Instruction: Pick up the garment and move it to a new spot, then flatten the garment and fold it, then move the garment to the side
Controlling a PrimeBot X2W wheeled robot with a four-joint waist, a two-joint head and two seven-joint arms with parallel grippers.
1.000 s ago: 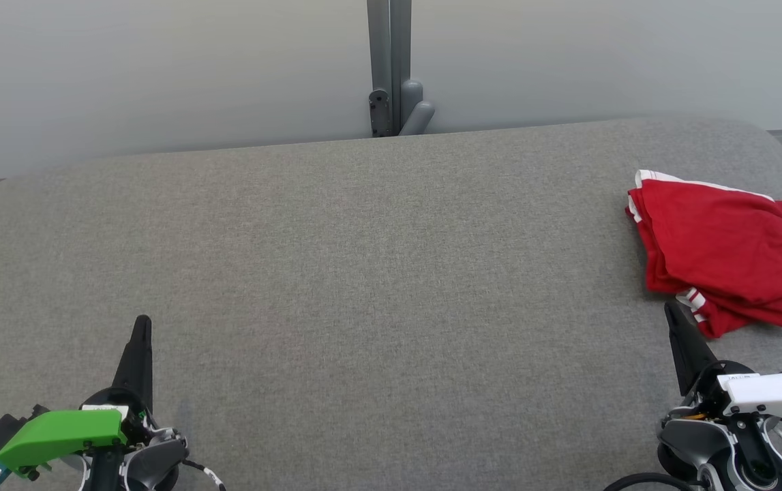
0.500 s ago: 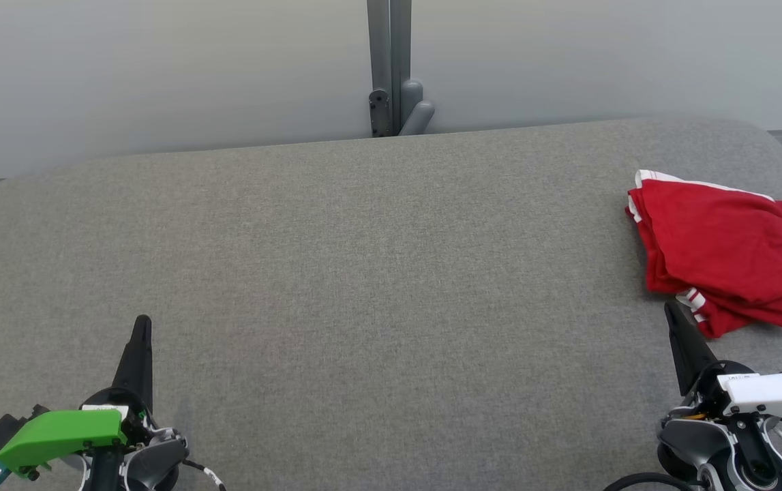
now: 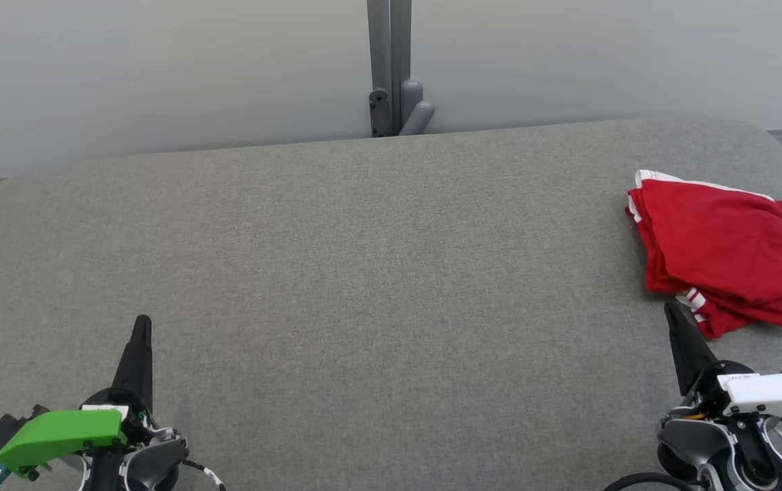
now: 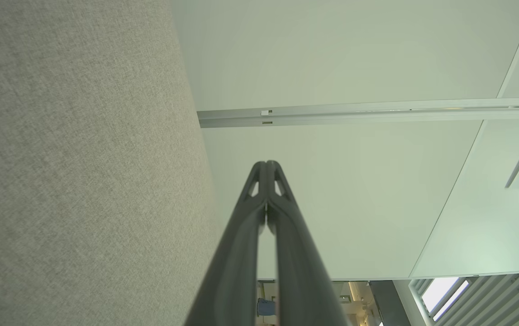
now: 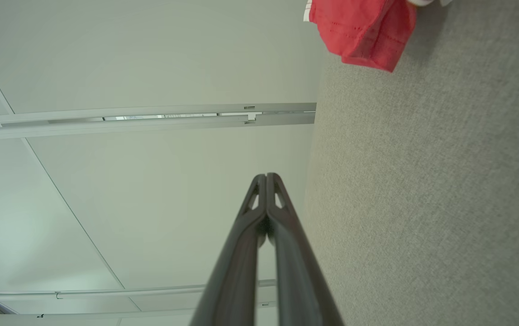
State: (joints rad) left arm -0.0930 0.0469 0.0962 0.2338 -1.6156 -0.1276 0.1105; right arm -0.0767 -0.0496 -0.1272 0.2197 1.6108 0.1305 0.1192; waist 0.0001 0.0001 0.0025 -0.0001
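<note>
A red garment (image 3: 725, 256) with white trim lies loosely folded at the right edge of the grey padded table (image 3: 363, 273); a corner of the garment (image 5: 368, 31) hangs into the top of the right wrist view. My right gripper (image 3: 671, 312) rests at the lower right, tips just short of the garment's near edge, fingers pressed together and empty. The right gripper (image 5: 266, 176) is shut in its wrist view too. My left gripper (image 3: 142, 320) sits at the lower left, far from the garment, also shut and empty. In its own wrist view the left gripper (image 4: 266, 164) points past the table toward a pale wall.
A grey post with a bracket (image 3: 391, 75) stands behind the table's far edge, against a pale wall (image 3: 159, 68). The table's corners are rounded. The garment runs off the head view's right side.
</note>
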